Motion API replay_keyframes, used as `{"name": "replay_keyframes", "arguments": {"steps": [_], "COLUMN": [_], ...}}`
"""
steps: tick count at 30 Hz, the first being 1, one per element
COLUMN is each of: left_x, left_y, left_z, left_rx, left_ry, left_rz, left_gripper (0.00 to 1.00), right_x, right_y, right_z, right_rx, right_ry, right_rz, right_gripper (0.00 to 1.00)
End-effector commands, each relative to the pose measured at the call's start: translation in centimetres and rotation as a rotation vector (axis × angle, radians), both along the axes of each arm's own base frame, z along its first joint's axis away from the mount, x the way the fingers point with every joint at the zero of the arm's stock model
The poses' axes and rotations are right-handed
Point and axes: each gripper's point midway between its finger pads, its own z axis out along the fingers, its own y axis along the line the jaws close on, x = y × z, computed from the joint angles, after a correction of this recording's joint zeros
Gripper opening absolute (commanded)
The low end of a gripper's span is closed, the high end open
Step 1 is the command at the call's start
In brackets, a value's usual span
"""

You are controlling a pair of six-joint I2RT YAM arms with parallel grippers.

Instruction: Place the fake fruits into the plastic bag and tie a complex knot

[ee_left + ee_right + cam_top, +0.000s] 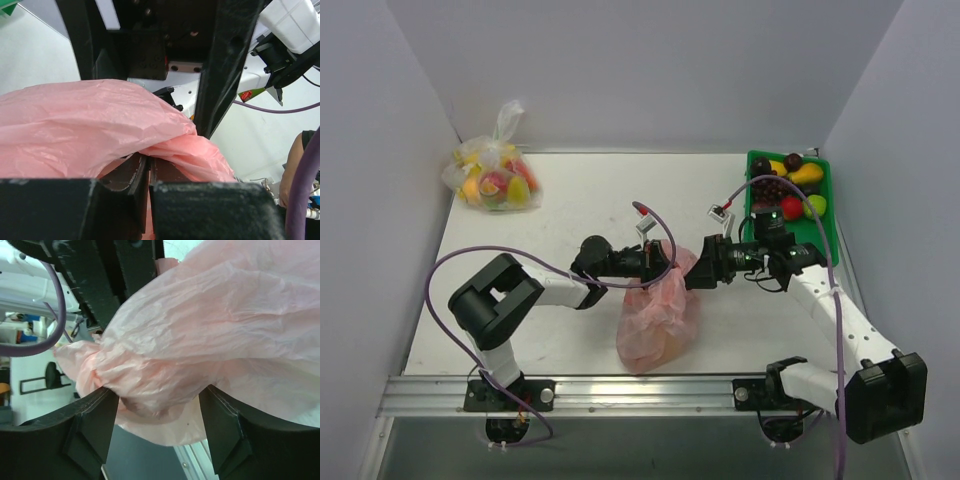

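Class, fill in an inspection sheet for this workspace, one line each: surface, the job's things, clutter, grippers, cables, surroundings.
Surface: white table.
Job's things: pink bag lies crumpled in the middle, between both grippers; loose fruits sit in a green tray at the far right corner.
Clutter: clear bag of fruit at the far left corner.
Grippers: left gripper shut on the pink bag; right gripper open, with bunched bag plastic between its jaws.
Cables: purple cables loop along both arms.
Surroundings: plain walls on three sides; metal rail at the near edge.
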Motion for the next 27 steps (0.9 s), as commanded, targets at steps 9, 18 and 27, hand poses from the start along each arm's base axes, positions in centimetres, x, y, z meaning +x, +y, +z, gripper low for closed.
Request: {"name": "replay_keyframes", "arguments": {"steps": [9, 18, 27], "left_x": [-0.6, -0.8, -1.7], "left_y": [0.6, 0.5, -0.1], "left_z": [3.1, 3.0, 2.8], "left_rx": [-0.094, -0.094, -0.097], "left_ry": [-0.112, -0.115, -0.129], "left_rz": [-0.014, -0.026, -0.07], "left_gripper": [0.08, 0.05, 0.06], "right_x": [-1.8, -2.2, 0.8], "right_y": [-2.5, -3.5, -2.4], "right_z": [2.6, 1.0, 1.3], "right_rx": [-0.072, -0.086, -0.04], "right_ry": [-0.095, -0.087, -0.085], "right_rz": [0.065, 0.098, 0.066], "right_gripper": [0.64, 0.41, 0.39]}}
